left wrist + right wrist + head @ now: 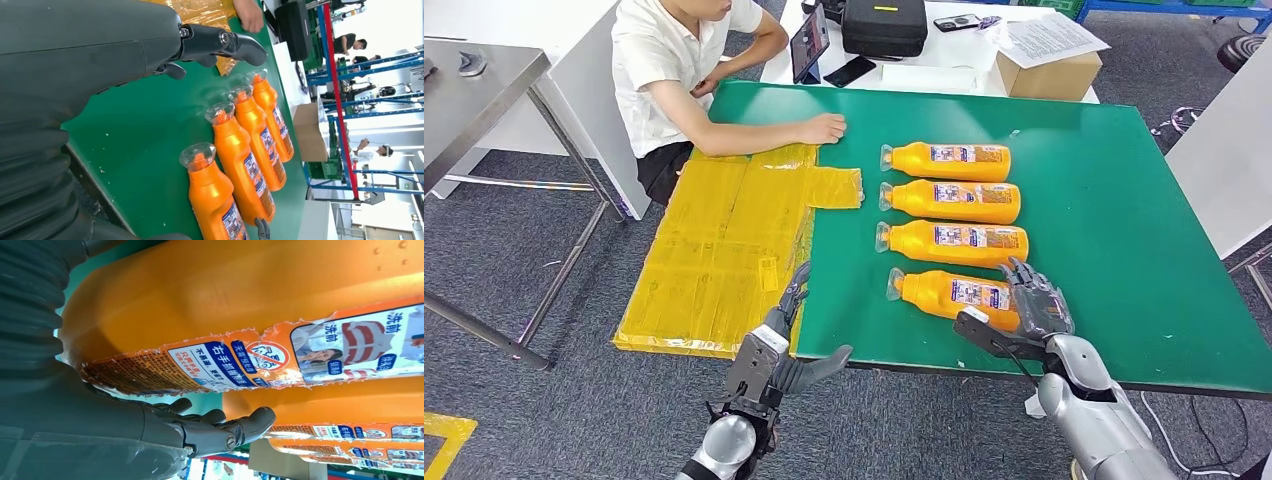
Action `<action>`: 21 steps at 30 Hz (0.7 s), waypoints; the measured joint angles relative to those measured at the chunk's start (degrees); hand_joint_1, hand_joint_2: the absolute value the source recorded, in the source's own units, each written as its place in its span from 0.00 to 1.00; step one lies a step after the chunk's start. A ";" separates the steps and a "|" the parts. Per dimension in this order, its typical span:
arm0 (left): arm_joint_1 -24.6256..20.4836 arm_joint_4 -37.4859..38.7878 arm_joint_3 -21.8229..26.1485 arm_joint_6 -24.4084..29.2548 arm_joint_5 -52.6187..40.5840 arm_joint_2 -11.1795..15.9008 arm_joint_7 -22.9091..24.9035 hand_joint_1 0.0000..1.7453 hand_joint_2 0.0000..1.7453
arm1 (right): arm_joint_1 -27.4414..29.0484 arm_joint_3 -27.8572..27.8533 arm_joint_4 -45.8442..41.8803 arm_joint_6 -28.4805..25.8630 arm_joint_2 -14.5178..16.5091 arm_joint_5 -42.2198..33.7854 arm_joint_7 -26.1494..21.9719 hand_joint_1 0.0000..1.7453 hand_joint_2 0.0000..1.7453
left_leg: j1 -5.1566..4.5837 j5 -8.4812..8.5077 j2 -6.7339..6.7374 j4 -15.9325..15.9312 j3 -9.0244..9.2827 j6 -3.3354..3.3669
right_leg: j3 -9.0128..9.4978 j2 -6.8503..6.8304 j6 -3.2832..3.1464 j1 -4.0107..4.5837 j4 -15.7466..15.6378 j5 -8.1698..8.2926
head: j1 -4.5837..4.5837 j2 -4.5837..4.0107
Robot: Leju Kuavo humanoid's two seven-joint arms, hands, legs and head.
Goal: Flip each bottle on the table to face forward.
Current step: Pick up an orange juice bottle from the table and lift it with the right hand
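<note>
Right wrist view: bottle (240,305) label "洗前"

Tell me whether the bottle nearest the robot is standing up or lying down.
Lying down. The nearest bottle rests on its side on the green table, cap toward the robot's left, base by the right hand.

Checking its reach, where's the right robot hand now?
Head view, lower right: the right robot hand sits at the base end of the nearest orange bottle, by the green table edge.
</note>
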 joint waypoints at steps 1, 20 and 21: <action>0.02 -0.03 0.01 0.00 0.00 0.00 0.00 0.00 1.00 | -0.01 -0.01 0.03 0.00 0.02 0.00 0.00 0.00 1.00 | 0.00 0.00 0.00 0.00 0.01 0.00 | 0.00 0.00 0.00 0.00 0.00 0.00 | 0.00 0.00; 0.10 -0.07 0.02 -0.97 0.18 0.00 -0.17 0.00 1.00 | 0.06 -1.20 0.02 7.53 0.02 -9.12 -7.22 1.00 1.00 | 0.01 -0.02 0.10 0.00 0.21 0.00 | 0.12 0.04 -0.01 0.01 -0.02 0.00 | 0.02 0.00; 0.07 -0.07 0.02 -1.09 0.28 0.00 -0.31 0.00 1.00 | 0.11 -1.50 -0.17 8.59 0.01 -10.95 -8.19 1.00 1.00 | 0.01 -0.03 0.10 0.00 0.24 0.00 | 0.14 0.04 -0.01 0.02 -0.02 0.00 | 0.03 0.00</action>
